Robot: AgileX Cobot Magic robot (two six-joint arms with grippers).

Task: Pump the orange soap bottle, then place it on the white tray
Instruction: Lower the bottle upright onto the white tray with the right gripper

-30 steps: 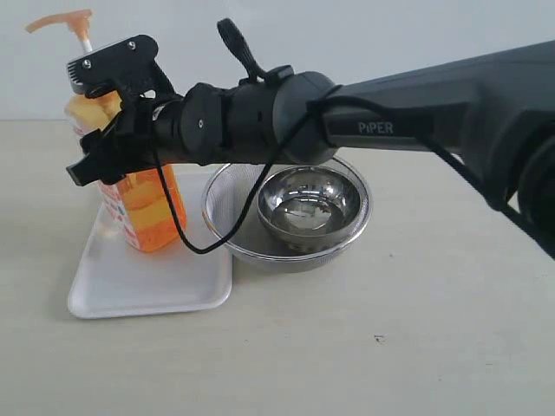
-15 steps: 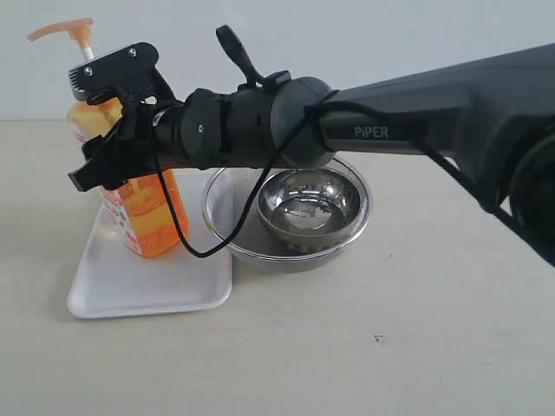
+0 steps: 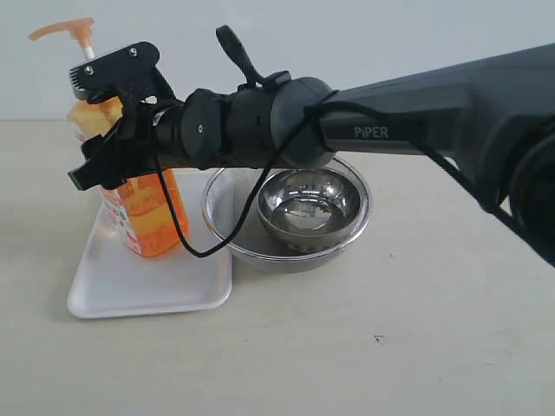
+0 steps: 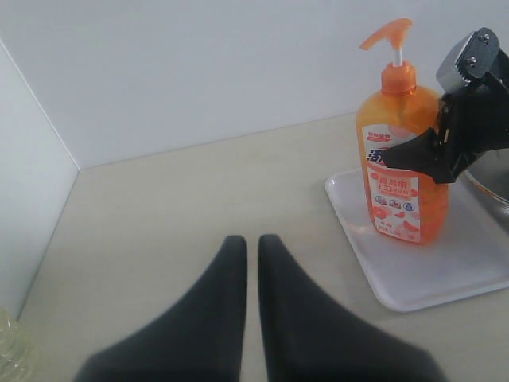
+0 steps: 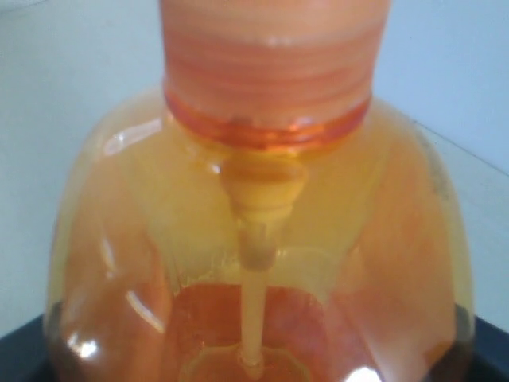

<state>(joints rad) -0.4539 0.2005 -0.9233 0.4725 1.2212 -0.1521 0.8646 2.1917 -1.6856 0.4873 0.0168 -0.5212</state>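
Observation:
The orange soap bottle [image 3: 152, 217] stands upright on the white tray [image 3: 130, 290], at the tray's far side, pump head up. My right gripper [image 3: 91, 165] reaches in from the right and is shut on the bottle's shoulder. One black finger [image 4: 417, 153] crosses the label in the left wrist view; the other is hidden behind the bottle [image 4: 402, 191]. The right wrist view is filled by the bottle's neck and shoulder [image 5: 254, 199]. My left gripper [image 4: 251, 243] hovers over bare table well short of the tray [image 4: 445, 278], fingers almost touching, holding nothing.
A round steel mesh strainer [image 3: 230, 208] with a steel bowl [image 3: 308, 204] inside sits just right of the tray. A black cable [image 3: 186, 234] loops down from the right arm beside the bottle. A wall closes the table's side [image 4: 32, 183]; a clear bottle [image 4: 8, 350] stands near it.
The right gripper and the bottle sank slightly onto the tray a second ago and have been still since. The grip has stayed the same.

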